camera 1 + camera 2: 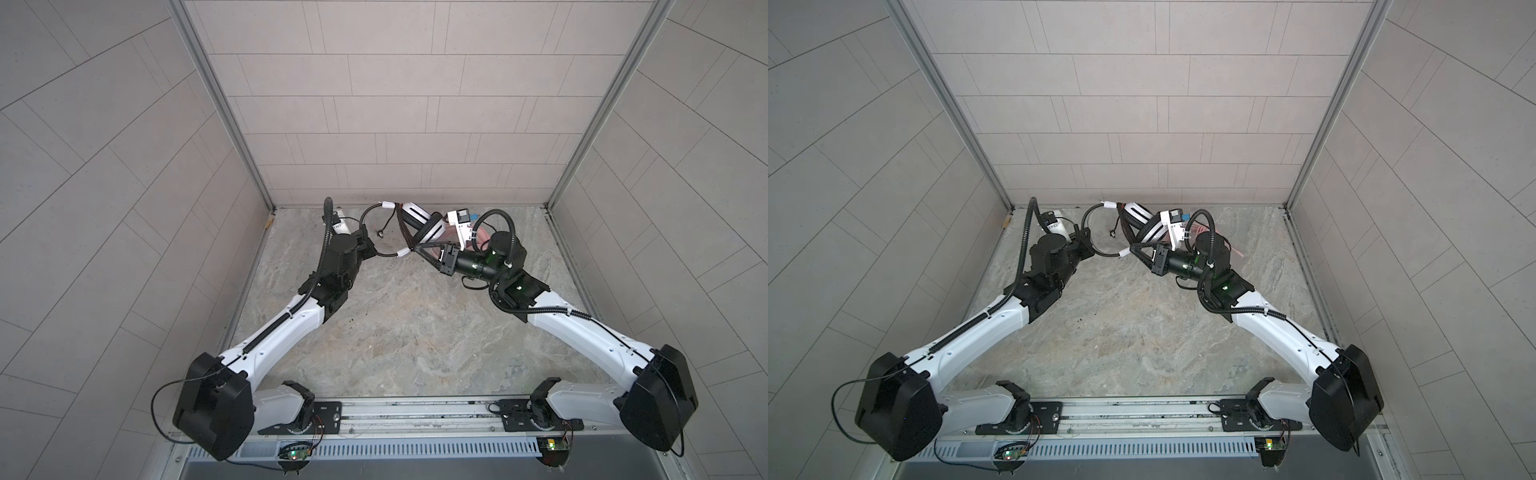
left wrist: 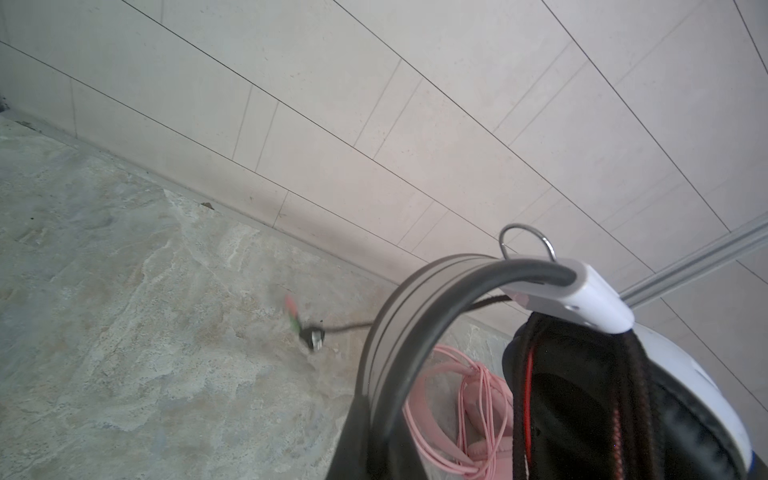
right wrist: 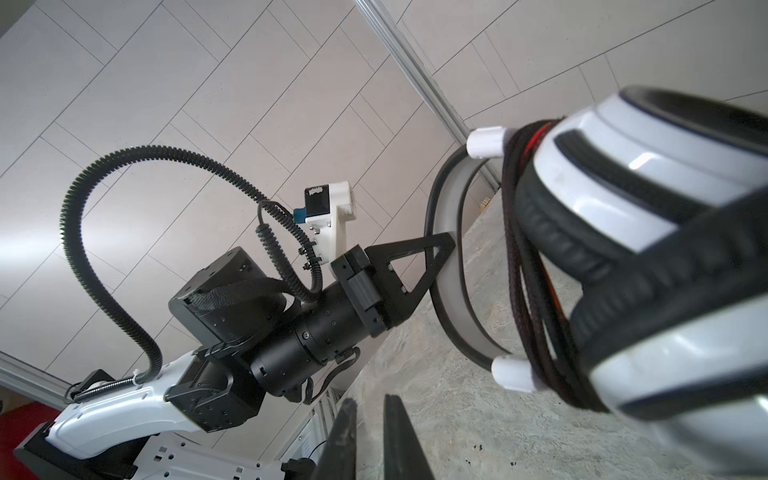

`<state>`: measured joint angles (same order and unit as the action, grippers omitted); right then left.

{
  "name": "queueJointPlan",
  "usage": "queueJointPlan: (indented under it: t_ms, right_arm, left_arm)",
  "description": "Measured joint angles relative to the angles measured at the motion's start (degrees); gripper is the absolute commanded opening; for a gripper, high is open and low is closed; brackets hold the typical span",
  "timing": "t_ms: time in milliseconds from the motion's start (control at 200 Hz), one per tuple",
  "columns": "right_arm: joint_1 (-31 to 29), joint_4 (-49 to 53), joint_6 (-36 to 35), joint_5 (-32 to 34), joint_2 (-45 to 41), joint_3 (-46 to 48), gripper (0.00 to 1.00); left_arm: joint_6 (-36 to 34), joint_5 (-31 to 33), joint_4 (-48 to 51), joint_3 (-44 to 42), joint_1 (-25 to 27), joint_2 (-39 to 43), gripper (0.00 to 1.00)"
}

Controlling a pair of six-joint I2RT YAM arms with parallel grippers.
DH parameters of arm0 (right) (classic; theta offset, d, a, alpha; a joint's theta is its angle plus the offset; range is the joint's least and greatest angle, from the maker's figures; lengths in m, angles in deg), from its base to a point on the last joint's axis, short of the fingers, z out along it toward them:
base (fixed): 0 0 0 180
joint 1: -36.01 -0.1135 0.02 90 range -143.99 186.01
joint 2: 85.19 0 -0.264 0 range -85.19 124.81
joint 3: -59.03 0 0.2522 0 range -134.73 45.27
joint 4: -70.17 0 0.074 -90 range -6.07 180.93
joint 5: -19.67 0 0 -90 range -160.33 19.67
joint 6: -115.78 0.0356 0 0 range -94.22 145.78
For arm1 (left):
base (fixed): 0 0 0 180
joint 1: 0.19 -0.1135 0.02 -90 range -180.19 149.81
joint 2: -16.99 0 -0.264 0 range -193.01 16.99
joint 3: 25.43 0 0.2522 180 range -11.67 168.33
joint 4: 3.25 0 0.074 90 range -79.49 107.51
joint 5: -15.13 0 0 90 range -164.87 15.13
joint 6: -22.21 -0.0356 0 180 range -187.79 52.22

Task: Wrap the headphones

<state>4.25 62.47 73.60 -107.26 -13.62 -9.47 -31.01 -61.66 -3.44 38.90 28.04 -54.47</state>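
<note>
The white-and-black headphones (image 1: 428, 226) are held up near the back wall, with their braided black cable (image 3: 519, 249) wound in several turns round the ear cups (image 3: 644, 199). My left gripper (image 1: 374, 250) is shut on the grey headband (image 2: 415, 299), as the right wrist view also shows. A loose cable end with its plug (image 2: 312, 334) dangles above the table. My right gripper (image 3: 370, 401) sits just below the headband's white end (image 3: 513, 374), its fingers a narrow gap apart with nothing between them. The pink headphones (image 2: 482, 399) lie on the table behind, their pink cable bundled.
The back wall (image 1: 395, 124) stands close behind the headphones, and the side walls meet it at metal corner posts (image 1: 232, 124). The marble tabletop (image 1: 395, 332) stretches towards the front rail (image 1: 415, 411). The right arm's wrist covers most of the pink headphones in both top views.
</note>
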Motion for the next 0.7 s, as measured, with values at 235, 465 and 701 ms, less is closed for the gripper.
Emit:
queueJointPlan:
  t_ms: [235, 465, 701]
  right_arm:
    - [0.0, 6.47, -7.37, 5.66, -0.9, 3.93, 0.19]
    - [-0.02, 4.92, -12.72, 10.01, -5.29, 17.66, 0.31]
    - [-0.13, -2.91, -15.52, 11.17, -2.71, 25.86, 0.48]
  left_arm:
    - [-4.09, 0.09, 1.99, 0.85, 0.42, 1.42, 0.0]
    - [-6.43, -0.72, 4.87, 4.66, 0.31, 3.48, 0.0]
    - [-5.46, -3.3, 4.87, 5.4, 0.48, 5.46, 0.0]
